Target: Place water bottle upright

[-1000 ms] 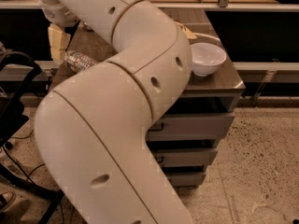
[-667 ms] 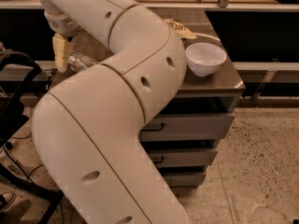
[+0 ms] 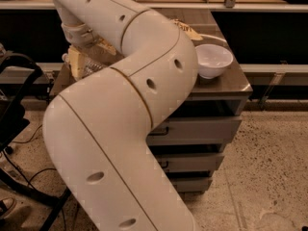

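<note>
Past the big arm [image 3: 120,129], the gripper [image 3: 83,57] is down at the left end of the counter [image 3: 232,82], right at the half-hidden water bottle [image 3: 95,67], which seems to lie on its side. Whether it has a grip I cannot tell. This is probably the grasping step. Next it needs a firm hold, then a tilt cap-up.

Steel-topped bench [image 3: 238,83] with grey drawers [image 3: 197,129] below. Speckled terrazzo floor [image 3: 269,167]. Dark recess behind, pale counter edge [image 3: 269,6] above it. Black frame [image 3: 12,124] at left. Warm indoor light. End effector [image 3: 77,64] over the bench's left end.
</note>
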Tool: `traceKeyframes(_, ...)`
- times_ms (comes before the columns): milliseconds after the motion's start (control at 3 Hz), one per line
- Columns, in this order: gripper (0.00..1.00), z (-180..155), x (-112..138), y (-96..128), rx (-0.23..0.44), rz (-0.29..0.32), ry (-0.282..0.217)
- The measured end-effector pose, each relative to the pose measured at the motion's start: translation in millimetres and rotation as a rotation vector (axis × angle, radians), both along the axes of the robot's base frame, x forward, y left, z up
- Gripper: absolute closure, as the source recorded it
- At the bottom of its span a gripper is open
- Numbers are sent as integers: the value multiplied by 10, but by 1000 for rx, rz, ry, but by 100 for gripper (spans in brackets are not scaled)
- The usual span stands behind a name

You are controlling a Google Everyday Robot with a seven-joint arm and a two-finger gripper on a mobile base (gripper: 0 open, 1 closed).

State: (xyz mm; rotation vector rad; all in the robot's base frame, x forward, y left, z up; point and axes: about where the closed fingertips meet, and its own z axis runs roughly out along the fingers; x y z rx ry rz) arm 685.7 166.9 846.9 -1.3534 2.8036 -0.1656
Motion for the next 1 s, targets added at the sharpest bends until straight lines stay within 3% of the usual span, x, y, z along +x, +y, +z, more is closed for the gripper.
traceKeyframes(1000, 96, -91, 192, 149, 55, 8, -59)
